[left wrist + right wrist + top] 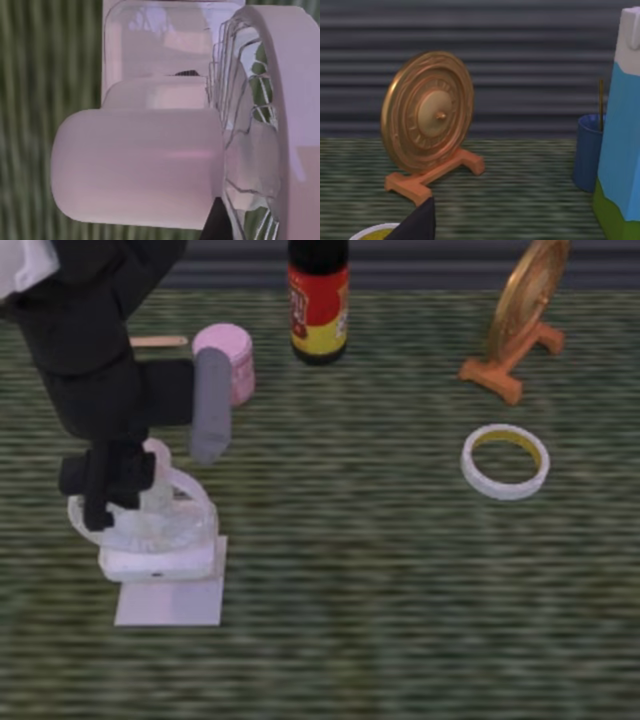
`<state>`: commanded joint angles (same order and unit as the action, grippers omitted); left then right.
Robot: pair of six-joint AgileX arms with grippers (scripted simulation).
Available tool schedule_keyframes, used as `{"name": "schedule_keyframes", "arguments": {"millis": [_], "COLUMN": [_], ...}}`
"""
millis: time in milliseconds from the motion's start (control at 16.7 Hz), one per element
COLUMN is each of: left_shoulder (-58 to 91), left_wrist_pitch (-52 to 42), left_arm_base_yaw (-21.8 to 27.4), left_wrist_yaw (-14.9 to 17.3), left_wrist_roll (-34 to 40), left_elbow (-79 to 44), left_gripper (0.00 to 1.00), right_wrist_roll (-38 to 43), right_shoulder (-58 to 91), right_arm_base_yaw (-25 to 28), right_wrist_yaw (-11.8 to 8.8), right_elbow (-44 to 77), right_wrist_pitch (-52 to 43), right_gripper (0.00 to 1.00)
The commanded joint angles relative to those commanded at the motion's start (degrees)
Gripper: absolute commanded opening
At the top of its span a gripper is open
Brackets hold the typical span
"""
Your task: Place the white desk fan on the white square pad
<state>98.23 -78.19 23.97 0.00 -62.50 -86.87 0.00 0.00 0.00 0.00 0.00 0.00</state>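
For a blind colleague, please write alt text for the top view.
The left gripper is over the white desk fan, which it holds just above the far part of the white square pad at the table's left. A pink-lidded jar, bottle, tape ring and gold disc lie beyond.

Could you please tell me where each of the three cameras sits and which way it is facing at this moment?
Top view: above the table, looking down; the left arm's gripper is over the white plastic desk fan just above the thin white square pad.
Left wrist view: on the left arm, close behind the fan's motor housing; only a dark sliver of a finger shows.
Right wrist view: on the right arm, facing the round golden disc on its orange stand; one dark fingertip shows.
Shared: top and left wrist views show the fan; top and right wrist views the disc.
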Motion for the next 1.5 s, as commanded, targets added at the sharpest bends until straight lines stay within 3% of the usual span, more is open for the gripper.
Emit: {"name": "schedule_keyframes", "arguments": {"millis": [180, 1080, 1500], "left_shoulder": [-1.58, -0.63, -0.63], "left_wrist_pitch": [0.41, 8.18, 8.18], "left_arm_base_yaw": [-1.16, -1.48, -1.48], "left_wrist_yaw": [0.0, 0.01, 0.01], "left_wrist_roll": [-3.38, -3.72, -3.72], "left_elbow": [1.63, 8.45, 8.45], "left_gripper": [0.0, 0.0, 0.53], "right_wrist_roll": [0.0, 0.0, 0.0], "right_shoulder": [0.0, 0.0, 0.0], "right_arm_base_yaw": [0.0, 0.0, 0.0], "right_wrist_yaw": [0.0, 0.0, 0.0], "right_elbow": [0.0, 0.0, 0.0], "right_wrist_pitch": [0.0, 0.0, 0.0], "right_gripper": [1.0, 1.0, 1.0]}}
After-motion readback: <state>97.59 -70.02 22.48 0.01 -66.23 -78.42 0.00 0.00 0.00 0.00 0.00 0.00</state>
